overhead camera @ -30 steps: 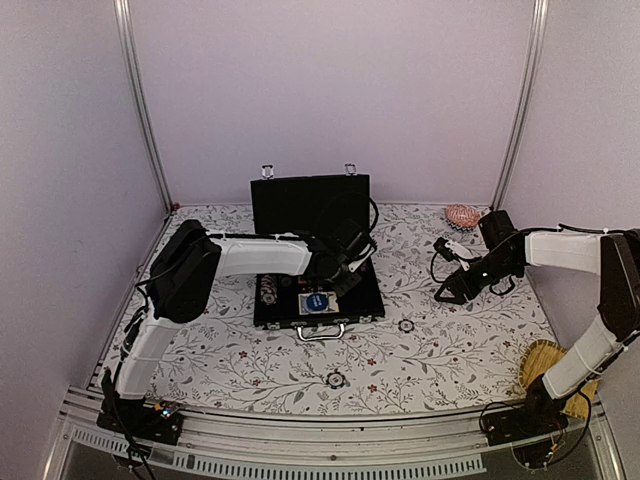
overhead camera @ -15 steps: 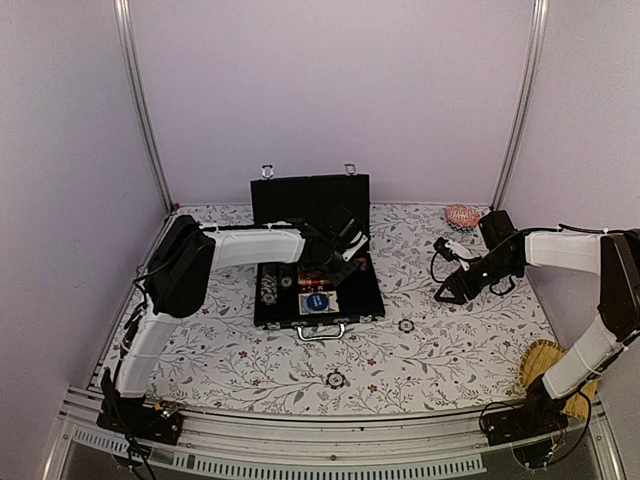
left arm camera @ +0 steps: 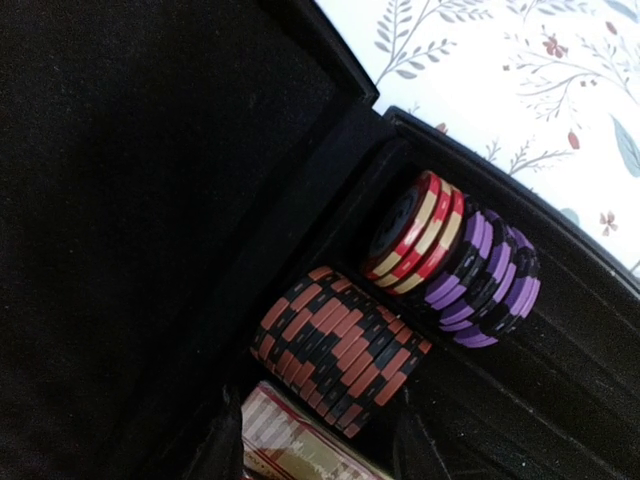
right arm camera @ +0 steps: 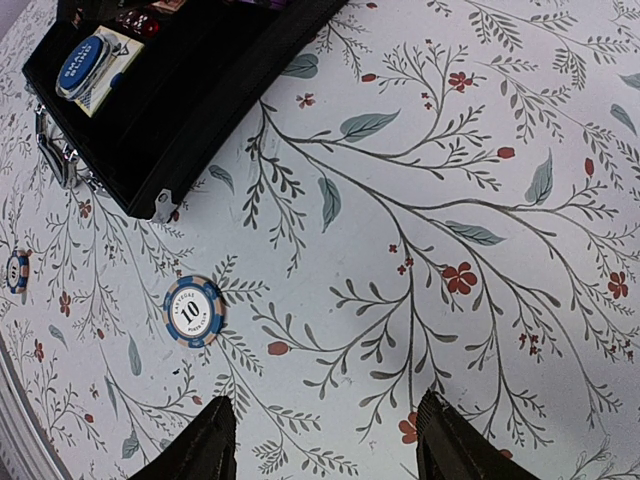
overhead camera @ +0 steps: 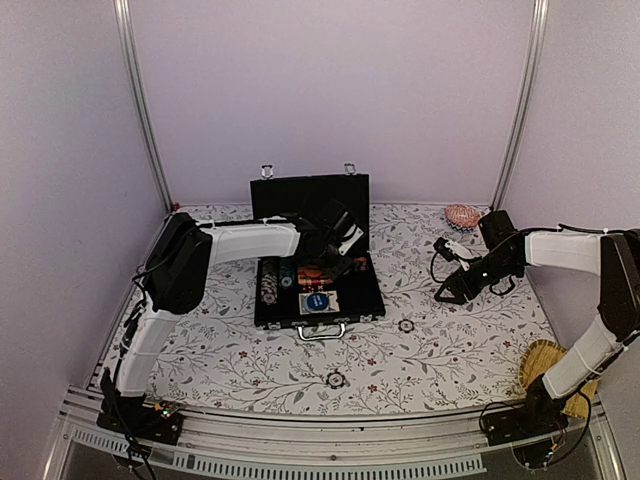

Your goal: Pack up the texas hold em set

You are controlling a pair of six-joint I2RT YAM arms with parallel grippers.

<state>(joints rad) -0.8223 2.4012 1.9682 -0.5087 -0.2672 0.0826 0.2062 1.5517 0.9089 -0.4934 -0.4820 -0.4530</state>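
The black briefcase (overhead camera: 368,300) lies open mid-table, its lid (overhead camera: 300,198) upright. My left gripper (overhead camera: 338,243) hangs open over the case's back part. In the left wrist view its dark fingertips (left arm camera: 222,452) stand apart, with a card deck (left arm camera: 290,445) below them. Beside the deck are orange-black chips (left arm camera: 340,345), red-yellow chips (left arm camera: 415,230) and purple chips (left arm camera: 488,278). A blue disc (overhead camera: 316,302) lies in the case. Two loose chips (overhead camera: 406,325) (overhead camera: 335,379) lie on the cloth. My right gripper (overhead camera: 450,287) is open and empty above the cloth, with the blue "10" chip (right arm camera: 193,311) to the left of its fingers (right arm camera: 205,440).
A pink shell-like object (overhead camera: 462,214) sits at the back right. A yellow straw item (overhead camera: 545,365) lies by the right arm's base. The case's silver handle (overhead camera: 322,331) faces the near edge. Red dice (right arm camera: 140,22) show in the case.
My left gripper has risen and drawn back from the case's front right toward the lid. The right arm has not moved.
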